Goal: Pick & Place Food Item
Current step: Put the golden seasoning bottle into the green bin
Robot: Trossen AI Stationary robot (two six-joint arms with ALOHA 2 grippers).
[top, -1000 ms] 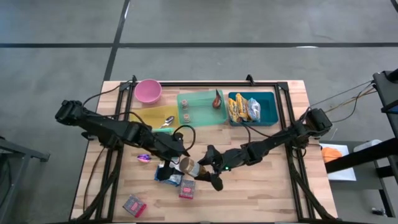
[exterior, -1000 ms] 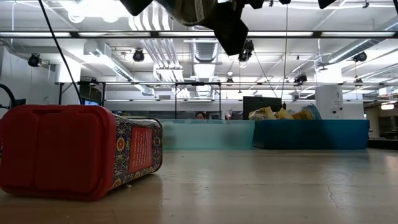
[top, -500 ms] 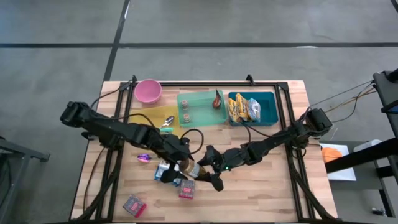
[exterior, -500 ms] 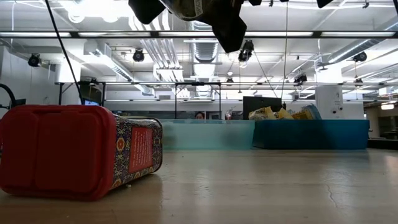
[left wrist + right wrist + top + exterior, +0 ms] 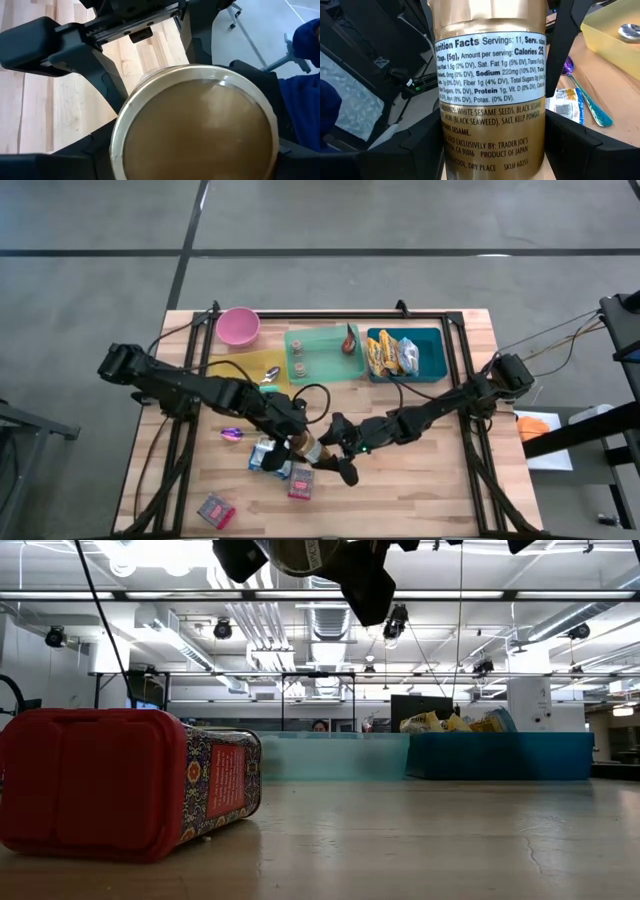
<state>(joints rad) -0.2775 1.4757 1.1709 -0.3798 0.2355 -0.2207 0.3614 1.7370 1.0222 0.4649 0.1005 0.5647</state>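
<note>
Reading "Nutrition Facts" and "Trader Joe's", gold jar [image 5: 490, 95] fills right hand [image 5: 338, 459].

lab: exposed ceiling ducts [image 5: 325, 625], strip lights [image 5: 470, 597]

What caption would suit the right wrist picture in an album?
Right gripper holding a gold seasoning jar, its nutrition label facing the camera.

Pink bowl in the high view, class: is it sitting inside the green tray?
No, the pink bowl stands on the table beside the green tray.
</note>
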